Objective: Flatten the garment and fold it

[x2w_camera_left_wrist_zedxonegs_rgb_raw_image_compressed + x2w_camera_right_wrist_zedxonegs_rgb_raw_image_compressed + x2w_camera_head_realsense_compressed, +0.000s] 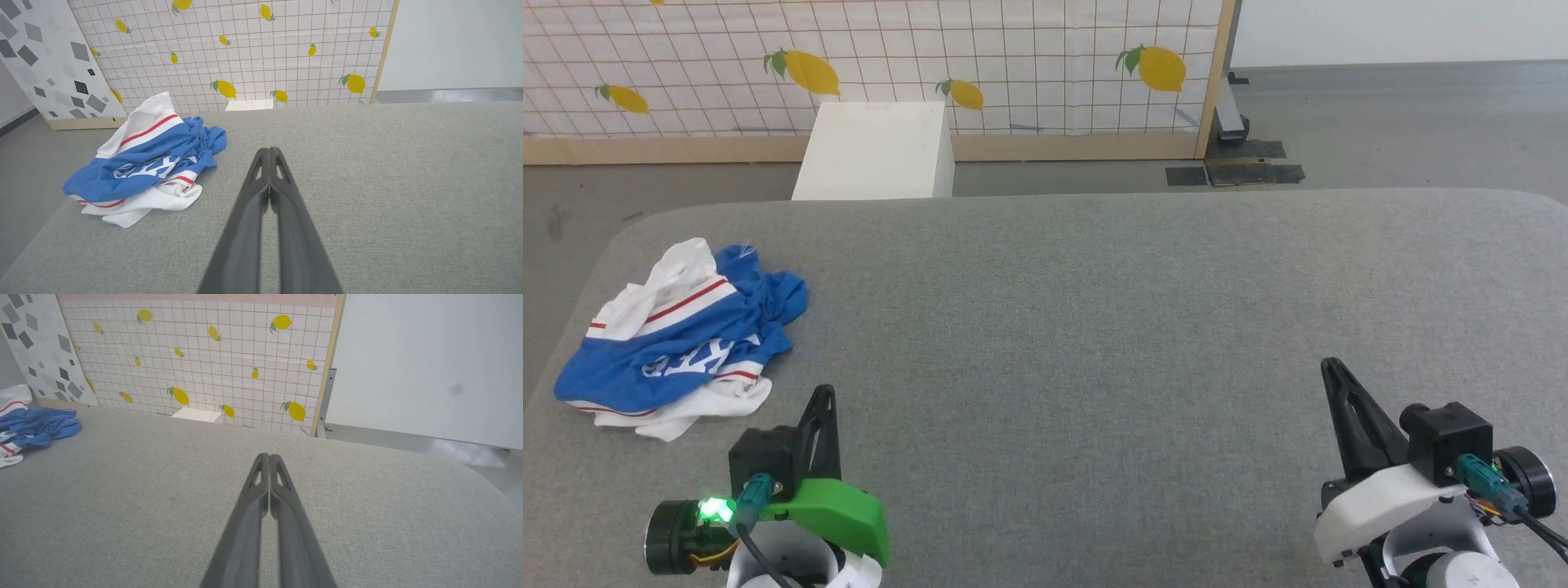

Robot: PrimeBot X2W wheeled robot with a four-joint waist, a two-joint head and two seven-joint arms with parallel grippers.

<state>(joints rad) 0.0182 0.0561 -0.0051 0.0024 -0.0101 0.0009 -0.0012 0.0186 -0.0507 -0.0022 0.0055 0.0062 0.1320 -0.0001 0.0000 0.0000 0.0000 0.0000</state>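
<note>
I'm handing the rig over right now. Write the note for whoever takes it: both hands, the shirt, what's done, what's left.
Left hand: shut, empty, over the grey table, close to the garment, not touching it.
Right hand: shut, empty, over the table's right side.
The garment: crumpled heap near the table's left edge.
Done: nothing; it is neither flattened nor folded.
Left to do: spread it flat, then fold.
</note>
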